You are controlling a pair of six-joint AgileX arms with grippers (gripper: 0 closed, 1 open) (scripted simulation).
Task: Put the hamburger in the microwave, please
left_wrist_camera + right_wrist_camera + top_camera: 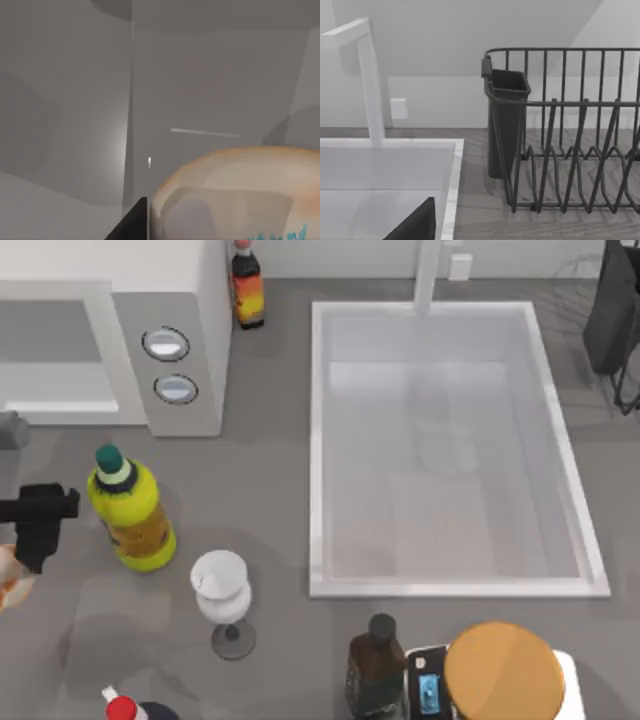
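Observation:
At the top view's left edge, a little of the hamburger (8,580), tan-orange with whitish filling, peeks into sight. My left gripper (30,555) reaches it from above and is shut on it. In the left wrist view the bun (240,190) looms close beside a black finger (132,222), with flat grey surfaces behind. The white-and-grey microwave (190,300), with two round dials (166,343), stands at the back left, beyond the gripper. My right arm (612,310) is parked at the back right; one dark finger (415,222) shows over the sink corner.
A yellow bottle (130,510) and a wine glass (222,590) stand just right of the left gripper. Front of the table: red-capped bottle (120,707), dark bottle (375,665), large orange-brown disc (503,672). A sauce bottle (247,285) flanks the microwave. The white sink (316,440) is mid-right, with a dish rack (570,135) beyond.

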